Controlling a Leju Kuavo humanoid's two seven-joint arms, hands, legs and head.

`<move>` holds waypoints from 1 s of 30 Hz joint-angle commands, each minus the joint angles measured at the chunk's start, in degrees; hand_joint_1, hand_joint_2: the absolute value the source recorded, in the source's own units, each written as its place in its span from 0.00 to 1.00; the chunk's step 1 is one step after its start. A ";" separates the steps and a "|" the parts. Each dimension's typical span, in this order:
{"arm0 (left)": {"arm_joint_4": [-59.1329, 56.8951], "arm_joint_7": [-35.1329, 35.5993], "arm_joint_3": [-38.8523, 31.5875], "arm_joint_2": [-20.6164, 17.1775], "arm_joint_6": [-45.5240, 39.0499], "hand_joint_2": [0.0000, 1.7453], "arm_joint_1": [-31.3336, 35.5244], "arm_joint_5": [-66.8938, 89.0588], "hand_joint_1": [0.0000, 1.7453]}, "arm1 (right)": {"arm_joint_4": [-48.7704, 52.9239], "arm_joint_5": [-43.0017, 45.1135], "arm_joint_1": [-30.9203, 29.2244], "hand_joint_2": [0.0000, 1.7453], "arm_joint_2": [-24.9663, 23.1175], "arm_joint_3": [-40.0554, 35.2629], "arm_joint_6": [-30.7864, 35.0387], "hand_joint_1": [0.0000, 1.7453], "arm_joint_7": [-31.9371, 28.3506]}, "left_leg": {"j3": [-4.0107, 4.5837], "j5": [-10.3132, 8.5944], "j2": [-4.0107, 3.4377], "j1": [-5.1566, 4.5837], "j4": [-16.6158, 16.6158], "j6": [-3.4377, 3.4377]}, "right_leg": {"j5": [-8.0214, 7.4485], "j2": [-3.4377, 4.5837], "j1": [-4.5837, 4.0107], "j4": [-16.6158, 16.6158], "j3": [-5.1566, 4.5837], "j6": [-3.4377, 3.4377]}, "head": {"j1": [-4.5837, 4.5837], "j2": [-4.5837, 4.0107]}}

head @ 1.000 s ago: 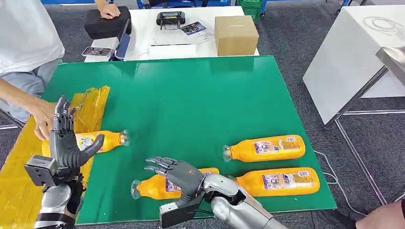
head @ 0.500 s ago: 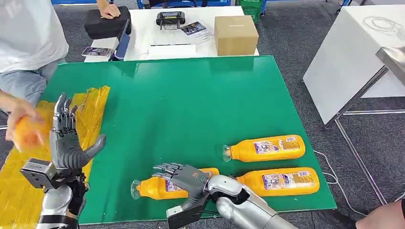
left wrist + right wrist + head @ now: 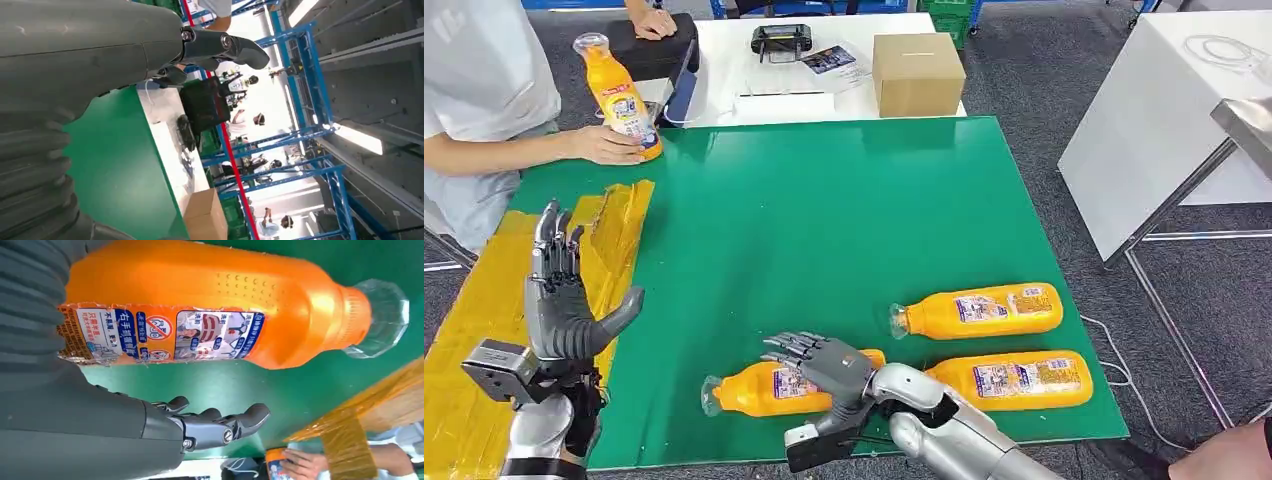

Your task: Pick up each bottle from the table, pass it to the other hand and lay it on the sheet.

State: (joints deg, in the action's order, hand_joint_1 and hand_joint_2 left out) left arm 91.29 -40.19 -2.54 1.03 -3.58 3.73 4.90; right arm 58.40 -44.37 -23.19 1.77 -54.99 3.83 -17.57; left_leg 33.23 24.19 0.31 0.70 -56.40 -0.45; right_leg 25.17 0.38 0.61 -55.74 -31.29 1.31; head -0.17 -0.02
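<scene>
Three orange bottles with clear caps lie on the green table point(image 3: 824, 210). My right hand point(image 3: 824, 365) hovers with fingers spread just over the nearest bottle point(image 3: 759, 389), and the right wrist view shows that bottle point(image 3: 210, 315) close beside the hand point(image 3: 200, 427), not gripped. Two more bottles point(image 3: 979, 310) point(image 3: 1009, 380) lie to the right. My left hand point(image 3: 559, 295) stands upright and open above the yellow sheet point(image 3: 484, 320), holding nothing. A person's hand point(image 3: 604, 145) holds a fourth bottle point(image 3: 619, 95) upright at the table's far left corner.
A cardboard box point(image 3: 917, 72), a black case point(image 3: 649, 45) and papers sit on the white table point(image 3: 724, 60) behind. Another white table point(image 3: 1164, 110) stands at the right. The person sits at the left edge.
The person lifted the bottle off the yellow sheet and carried it to the far left corner. My right hand edged slightly right over the nearest bottle. My left hand stayed open.
</scene>
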 commanded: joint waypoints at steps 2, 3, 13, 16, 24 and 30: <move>-0.42 0.19 -1.17 0.89 0.26 1.00 -0.10 0.53 0.00 | -1.62 -2.09 -1.04 1.00 0.74 1.43 1.88 0.00 3.91 | -0.14 0.08 -0.01 0.01 0.00 0.06 | 0.06 -0.05 -0.02 0.06 0.17 -0.02 | -0.02 0.00; -0.46 0.19 -1.14 0.90 0.14 1.00 -0.13 0.65 0.00 | -1.96 -2.56 -1.01 1.00 0.47 1.73 2.28 0.00 4.47 | -0.18 0.12 -0.02 0.03 -0.02 0.08 | 0.09 -0.06 -0.05 0.07 0.24 -0.03 | 0.00 0.00; -0.46 0.19 -0.83 1.28 -0.58 1.00 -0.75 1.32 0.00 | -4.89 -8.36 -1.34 1.00 -1.90 3.44 6.24 0.00 11.47 | -0.10 0.05 -0.03 -0.01 0.02 0.03 | 0.04 -0.02 -0.01 0.04 0.11 -0.03 | 0.00 0.00; -0.79 0.19 -0.63 1.38 -0.72 1.00 -0.68 1.53 0.00 | -6.20 -10.22 -1.55 1.00 -2.91 4.38 6.85 0.00 13.03 | -0.09 0.04 -0.01 -0.01 0.02 0.03 | 0.04 -0.03 -0.01 0.04 0.10 -0.02 | 0.00 0.00; -1.02 0.19 -0.55 1.45 -0.86 1.00 -0.65 1.62 0.00 | -7.01 -10.72 -1.64 1.00 -3.24 4.89 6.81 0.00 13.33 | -0.17 0.09 -0.02 0.01 0.01 0.06 | 0.07 -0.05 -0.03 0.06 0.21 -0.03 | 0.00 0.00; -1.22 0.19 -0.58 1.54 -0.78 1.00 -0.57 1.39 0.00 | -8.31 -11.37 -1.88 1.00 -3.52 5.38 6.19 0.00 13.36 | -0.12 0.05 -0.01 0.00 0.03 0.04 | 0.05 -0.04 -0.01 0.05 0.14 -0.03 | 0.00 0.00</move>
State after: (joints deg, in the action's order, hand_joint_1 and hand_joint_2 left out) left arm 91.86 -40.19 -2.56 1.88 -4.26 2.26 6.51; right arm 55.10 -55.10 -23.01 -1.05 -50.64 10.40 -4.37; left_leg 33.24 24.19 0.30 0.70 -56.40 -0.45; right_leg 25.17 0.38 0.62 -55.74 -31.29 1.31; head -0.17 -0.02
